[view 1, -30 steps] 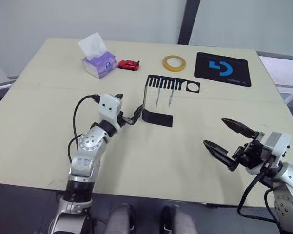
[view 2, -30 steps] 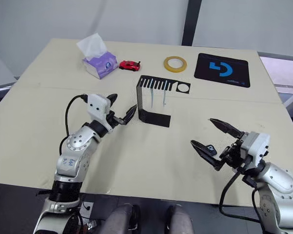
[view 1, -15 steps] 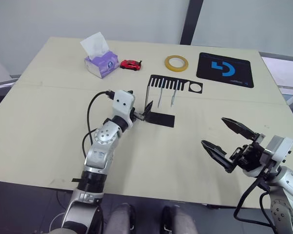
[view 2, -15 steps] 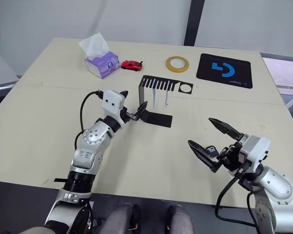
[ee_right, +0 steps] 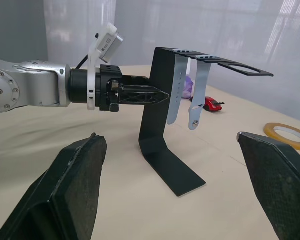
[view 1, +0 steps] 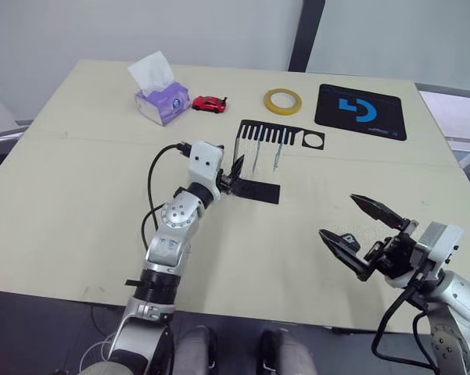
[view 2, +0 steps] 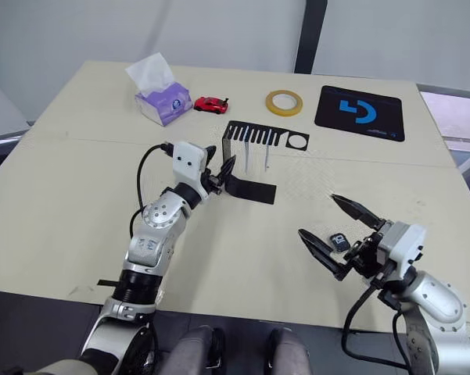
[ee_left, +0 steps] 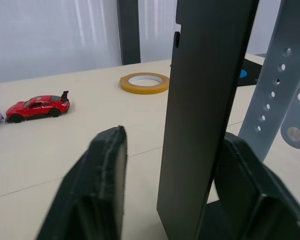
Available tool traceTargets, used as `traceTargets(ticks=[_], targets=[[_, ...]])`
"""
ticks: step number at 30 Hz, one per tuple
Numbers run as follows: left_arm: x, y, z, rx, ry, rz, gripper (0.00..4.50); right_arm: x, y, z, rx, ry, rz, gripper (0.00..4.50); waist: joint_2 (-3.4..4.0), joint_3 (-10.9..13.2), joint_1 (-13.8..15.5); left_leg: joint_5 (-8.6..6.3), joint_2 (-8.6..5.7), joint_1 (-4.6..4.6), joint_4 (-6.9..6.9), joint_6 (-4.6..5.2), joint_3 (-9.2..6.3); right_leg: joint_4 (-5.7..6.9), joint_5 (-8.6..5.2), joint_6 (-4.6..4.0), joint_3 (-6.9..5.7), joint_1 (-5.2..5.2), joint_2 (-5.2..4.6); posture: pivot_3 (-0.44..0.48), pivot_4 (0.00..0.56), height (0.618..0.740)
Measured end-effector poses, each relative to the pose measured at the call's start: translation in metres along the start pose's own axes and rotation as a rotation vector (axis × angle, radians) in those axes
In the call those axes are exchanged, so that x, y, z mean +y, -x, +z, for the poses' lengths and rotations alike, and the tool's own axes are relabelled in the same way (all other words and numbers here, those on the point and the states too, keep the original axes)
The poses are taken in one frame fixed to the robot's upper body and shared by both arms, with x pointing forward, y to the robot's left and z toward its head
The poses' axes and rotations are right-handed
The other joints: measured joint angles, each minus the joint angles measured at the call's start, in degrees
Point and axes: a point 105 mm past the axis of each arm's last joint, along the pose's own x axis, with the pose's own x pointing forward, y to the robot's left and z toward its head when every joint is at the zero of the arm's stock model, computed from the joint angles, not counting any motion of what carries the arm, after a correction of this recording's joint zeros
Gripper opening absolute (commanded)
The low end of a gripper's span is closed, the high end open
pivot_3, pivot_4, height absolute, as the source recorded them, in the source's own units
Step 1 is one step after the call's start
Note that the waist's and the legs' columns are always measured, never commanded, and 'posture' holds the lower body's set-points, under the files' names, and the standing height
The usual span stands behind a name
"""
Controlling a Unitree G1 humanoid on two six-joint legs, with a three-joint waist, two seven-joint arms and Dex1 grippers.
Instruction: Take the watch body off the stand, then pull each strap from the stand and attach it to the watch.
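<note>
The black stand (view 1: pixel 256 190) is upright at mid-table. Two pale blue-grey straps (view 1: pixel 255 159) (ee_right: pixel 197 100) hang from its slotted top plate (view 1: pixel 278 134). My left gripper (view 1: pixel 236 168) is at the stand's upright (ee_left: pixel 204 115), its fingers (ee_left: pixel 107 185) drawn in on either side of it. My right gripper (view 2: pixel 316 216) hovers open near the front right edge, pointing toward the stand. The small black watch body (view 2: pixel 340 241) shows in the gap between its fingers, touching neither.
Along the far side of the table sit a purple tissue box (view 1: pixel 158 98), a red toy car (view 1: pixel 208 103), a yellow tape roll (view 1: pixel 281 100) and a black mouse pad with a blue logo (view 1: pixel 360 111). The table's front edge runs under my right forearm.
My left gripper has reached forward to the stand and its fingers have narrowed around the upright. My right gripper has shifted slightly, still wide open.
</note>
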Motion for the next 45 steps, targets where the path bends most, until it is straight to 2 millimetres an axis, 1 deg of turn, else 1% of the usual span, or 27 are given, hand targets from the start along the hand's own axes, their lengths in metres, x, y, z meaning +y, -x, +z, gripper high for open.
traceTargets(ticks=[1,2,3,8,10,12,14,18,20,21,22,24,26,29,35,39,45], targets=[[-0.001,0.000,-0.001,0.002,0.002,-0.003,0.51,0.000,0.000,0.000,0.000,0.001,-0.004,4.50,0.00,0.0,0.0,0.00,0.00,0.00,0.00,0.00,0.00,0.00,0.00,0.00,0.00,0.00,0.00,0.000,0.150,0.740],[-0.001,-0.001,-0.001,0.003,0.005,-0.001,0.05,0.000,0.000,-0.001,0.001,0.000,-0.007,4.50,0.00,0.0,0.0,0.00,0.01,0.00,-0.01,0.00,0.00,0.00,0.00,0.00,0.00,0.00,0.00,0.000,0.150,0.740],[-0.001,0.000,-0.002,0.005,0.007,-0.006,0.02,0.000,0.000,-0.001,0.001,-0.001,-0.009,4.50,0.00,0.0,0.0,0.00,0.01,0.00,-0.01,0.00,0.00,0.00,0.00,0.00,-0.01,0.00,0.00,0.000,0.150,0.740],[-0.009,-0.002,-0.002,0.004,0.010,-0.017,0.02,0.003,-0.001,-0.003,-0.002,-0.008,-0.014,4.50,0.00,0.0,0.0,0.00,0.00,0.00,0.00,0.00,0.00,0.00,0.00,0.00,0.00,0.00,0.00,0.000,0.150,0.740],[-0.008,-0.001,-0.001,0.008,0.010,-0.009,0.02,0.004,-0.003,-0.005,-0.006,-0.020,-0.020,4.50,0.00,0.0,0.0,0.00,0.01,0.00,0.00,0.00,0.00,-0.01,0.00,0.00,0.00,0.00,-0.01,0.000,0.150,0.740],[-0.006,0.002,0.000,0.021,0.001,0.018,0.02,0.007,-0.009,-0.009,-0.007,-0.044,-0.041,4.50,0.00,0.0,0.0,0.00,0.02,-0.01,-0.01,0.00,-0.01,0.00,0.00,0.00,0.00,0.00,-0.04,0.000,0.150,0.740],[-0.005,0.005,0.001,0.030,-0.003,0.042,0.02,0.009,-0.017,-0.011,-0.005,-0.057,-0.061,4.50,0.00,0.0,-0.2,0.00,0.05,0.00,-0.02,-0.01,0.00,0.00,0.00,0.00,0.01,-0.01,-0.06,0.000,0.150,0.740],[0.000,0.017,0.003,0.050,-0.023,0.103,0.02,0.012,-0.041,-0.015,0.024,-0.085,-0.137,4.50,0.00,0.0,-0.3,0.00,0.14,-0.01,-0.02,-0.09,-0.01,0.01,0.00,-0.01,0.02,-0.03,-0.11,0.000,0.150,0.740],[0.001,0.021,0.003,0.055,-0.026,0.125,0.02,0.016,-0.051,-0.013,0.016,-0.103,-0.145,4.50,0.01,0.0,-0.2,0.00,0.13,-0.01,-0.01,-0.09,-0.02,0.00,0.00,-0.01,0.02,-0.03,-0.09,0.000,0.150,0.740],[0.003,0.024,0.003,0.059,-0.028,0.148,0.02,0.019,-0.062,-0.010,0.002,-0.116,-0.150,4.50,0.01,0.0,-0.2,0.00,0.13,-0.02,0.00,-0.09,-0.02,-0.01,0.00,-0.01,0.02,-0.03,-0.11,0.000,0.150,0.740],[0.003,0.024,0.003,0.060,-0.028,0.152,0.02,0.021,-0.065,-0.009,-0.001,-0.119,-0.147,4.50,0.01,0.0,-0.2,-0.01,0.13,-0.02,-0.01,-0.08,-0.02,-0.01,0.00,-0.01,0.02,-0.03,-0.10,0.000,0.150,0.740],[0.008,0.028,0.003,0.066,-0.038,0.199,0.02,0.024,-0.079,-0.007,-0.013,-0.136,-0.164,4.50,-0.01,0.0,-0.2,-0.02,0.14,-0.04,-0.01,-0.07,-0.02,-0.02,0.00,-0.01,0.01,-0.03,-0.13,0.000,0.150,0.740],[0.009,0.029,0.003,0.069,-0.039,0.219,0.02,0.027,-0.087,-0.006,-0.022,-0.150,-0.174,4.50,0.00,0.0,-0.2,-0.02,0.11,-0.04,-0.02,-0.07,-0.02,-0.01,0.00,-0.01,0.02,-0.04,-0.13,0.000,0.150,0.740],[0.009,0.030,0.003,0.074,-0.032,0.249,0.02,0.031,-0.107,-0.005,-0.031,-0.166,-0.202,4.50,0.00,0.0,-0.3,-0.02,0.13,-0.04,-0.02,-0.06,-0.02,0.00,0.00,-0.01,0.02,-0.04,-0.12,0.000,0.150,0.740],[0.009,0.031,0.003,0.080,-0.020,0.268,0.02,0.043,-0.127,-0.005,-0.035,-0.194,-0.190,4.50,0.00,0.0,-0.5,-0.02,0.14,-0.04,-0.04,-0.06,-0.01,0.02,0.00,-0.01,0.02,-0.05,-0.10,0.000,0.150,0.740],[0.009,0.031,0.003,0.083,-0.014,0.278,0.02,0.037,-0.141,-0.013,-0.013,-0.193,-0.243,4.50,0.00,0.0,-0.6,-0.02,0.14,-0.04,-0.04,-0.07,-0.01,0.02,0.00,-0.01,0.02,-0.06,-0.10,0.000,0.150,0.740],[0.008,0.031,0.004,0.082,-0.013,0.277,0.02,0.026,-0.156,-0.023,0.008,-0.168,-0.315,4.50,0.00,0.0,-0.6,-0.02,0.14,-0.07,-0.07,-0.07,0.00,0.06,0.01,-0.02,0.01,-0.07,-0.08,0.000,0.150,0.740]])
